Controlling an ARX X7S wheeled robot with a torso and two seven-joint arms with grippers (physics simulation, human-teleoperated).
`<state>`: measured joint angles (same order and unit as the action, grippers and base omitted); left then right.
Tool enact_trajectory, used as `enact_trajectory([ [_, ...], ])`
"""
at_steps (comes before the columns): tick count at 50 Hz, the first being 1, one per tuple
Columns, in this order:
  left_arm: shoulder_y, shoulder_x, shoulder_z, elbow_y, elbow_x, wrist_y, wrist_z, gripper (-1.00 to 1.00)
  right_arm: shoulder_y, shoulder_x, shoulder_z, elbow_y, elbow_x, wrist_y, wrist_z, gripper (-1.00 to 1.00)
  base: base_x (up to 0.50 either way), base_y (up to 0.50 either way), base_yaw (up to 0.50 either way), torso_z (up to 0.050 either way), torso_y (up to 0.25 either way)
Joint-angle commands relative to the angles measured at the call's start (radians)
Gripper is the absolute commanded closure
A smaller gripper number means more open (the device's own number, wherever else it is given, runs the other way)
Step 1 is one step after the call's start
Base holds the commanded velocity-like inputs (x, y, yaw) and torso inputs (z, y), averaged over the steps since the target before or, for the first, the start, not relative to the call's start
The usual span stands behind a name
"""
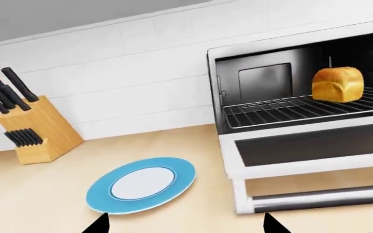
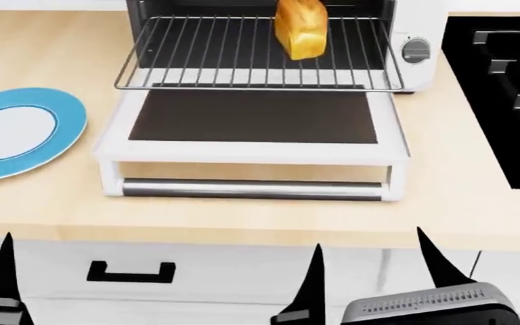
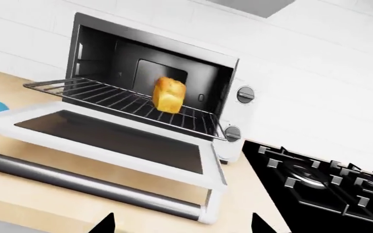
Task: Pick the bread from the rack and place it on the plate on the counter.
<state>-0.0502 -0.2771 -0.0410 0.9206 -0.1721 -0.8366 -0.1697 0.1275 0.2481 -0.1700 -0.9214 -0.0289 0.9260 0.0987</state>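
The bread (image 2: pixel 300 27) stands upright on the silver wire rack (image 2: pixel 233 54), which is pulled part way out of an open white toaster oven. The plate (image 2: pixel 16 132), blue-rimmed with a white centre, lies on the counter (image 2: pixel 52 203) to the left of the oven. In the left wrist view the plate (image 1: pixel 141 184) is just ahead of my left gripper (image 1: pixel 180 225), and the bread (image 1: pixel 337 84) is far right. My right gripper (image 3: pixel 183 225) faces the oven door, with the bread (image 3: pixel 169 95) beyond. Both grippers are open, empty and low at the counter's front edge.
The oven's door (image 2: pixel 251 115) lies folded down flat with its silver handle bar (image 2: pixel 251 189) toward me. A black stove top (image 2: pixel 513 81) lies to the right. A knife block (image 1: pixel 34 128) stands by the wall. A white drawer front with a black handle (image 2: pixel 131 272) is below.
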Motion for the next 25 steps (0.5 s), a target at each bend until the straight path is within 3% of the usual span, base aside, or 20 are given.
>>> enact_trajectory([
  [1, 0.002, 0.016, -0.035, 0.005, 0.003, -0.005, 0.025, -1.0, 0.016, -0.02, 0.009, 0.004, -0.025, 0.012, -0.011, -1.0, 0.0, 0.5, 0.0, 0.05, 0.0],
  [25, 0.002, 0.015, -0.032, -0.009, -0.005, 0.001, 0.006, -1.0, 0.029, -0.015, 0.003, 0.002, -0.018, 0.034, -0.003, -1.0, 0.0, 0.47, 0.0, 0.047, 0.0],
])
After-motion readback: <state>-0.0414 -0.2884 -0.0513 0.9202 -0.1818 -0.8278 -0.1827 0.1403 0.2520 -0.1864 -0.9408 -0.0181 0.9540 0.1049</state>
